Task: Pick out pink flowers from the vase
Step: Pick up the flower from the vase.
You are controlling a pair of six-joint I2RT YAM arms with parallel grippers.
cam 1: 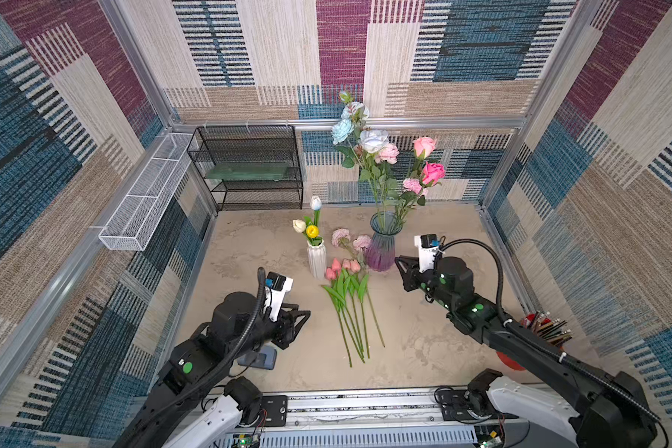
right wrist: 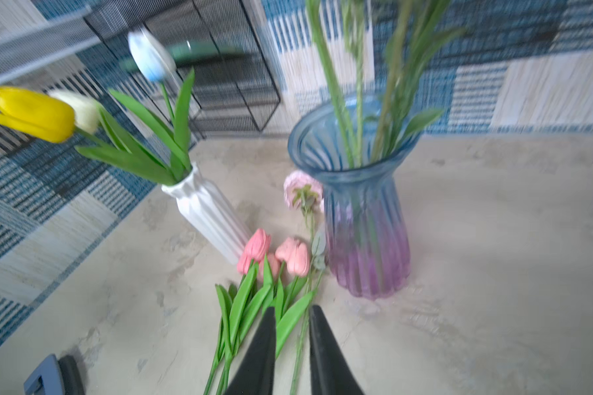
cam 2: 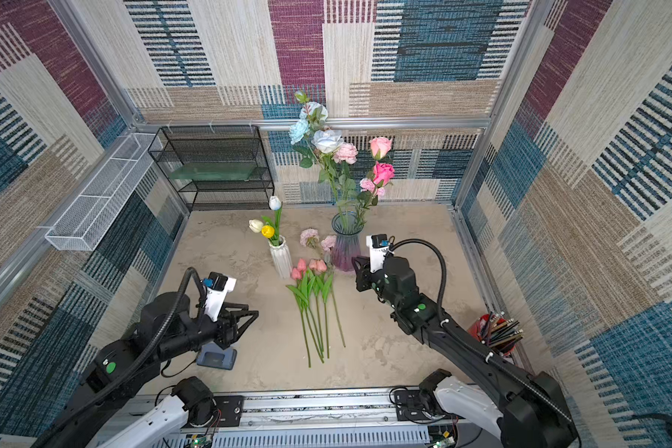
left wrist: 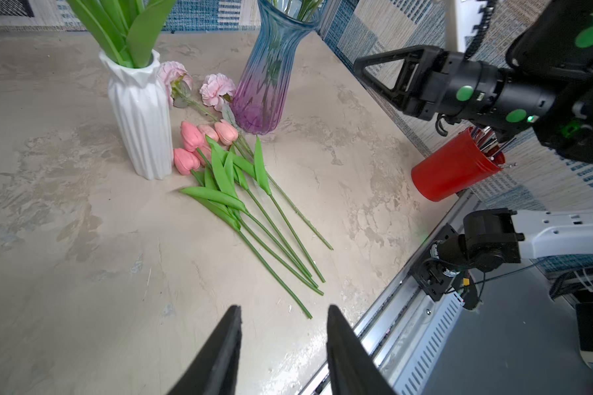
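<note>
1. Right gripper (right wrist: 292,309): fingers a narrow gap apart, clamped on nothing. It hovers high in front of the glass vase (cam 1: 383,240).
2. Left gripper (left wrist: 284,307): fingers wide apart, empty, at front left, well apart from the flower stems.
3. Pink tulips (cam 1: 344,265): lying flat on the table (cam 1: 423,349), heads between the 2 vases. 1 head is just beside the white vase (cam 1: 316,258), and the stems point toward the front edge.
4. Carnations (cam 1: 341,236): 2 pink heads on the table behind the tulips, between the vases.
5. Pink roses (cam 1: 424,146): upright in the glass vase, beside pale blue blooms.
6. Open room: bare table between the left gripper and the stems, right of the glass vase to the side rail, and before the stem ends.
7. Edges: rack (cam 1: 249,166) in the back-left corner, cup (left wrist: 452,171) of pencils at the right edge under the right arm.
</note>
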